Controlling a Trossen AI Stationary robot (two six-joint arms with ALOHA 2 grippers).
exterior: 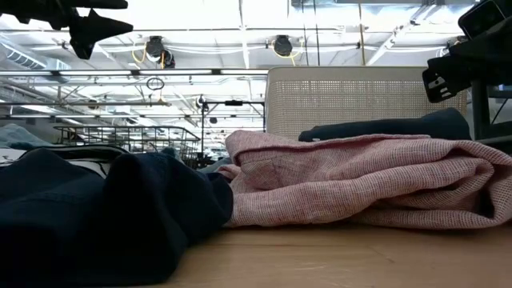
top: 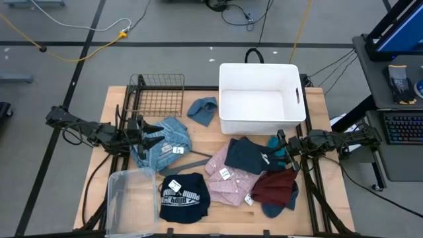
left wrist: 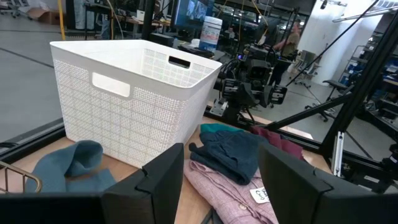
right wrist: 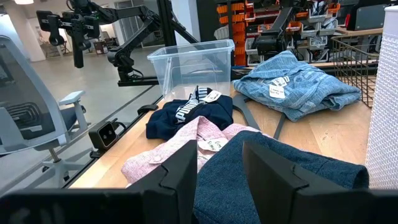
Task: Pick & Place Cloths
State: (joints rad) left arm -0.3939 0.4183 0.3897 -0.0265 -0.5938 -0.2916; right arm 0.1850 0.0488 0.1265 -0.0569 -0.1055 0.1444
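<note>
White basket (top: 295, 106), upper centre, holds nothing; all cloths (top: 246, 157) lie on wooden table (top: 317, 198), centre to lower right. Task unstarted, I judge. My left gripper (top: 147, 137) at centre left and right gripper (top: 283, 147) at centre right: fingers apart, empty. Workshop floor, cables beyond.

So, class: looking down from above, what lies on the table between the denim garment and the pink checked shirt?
In the high view, between the denim garment and the pink checked shirt lies a grey plastic hanger on bare wood.
</note>
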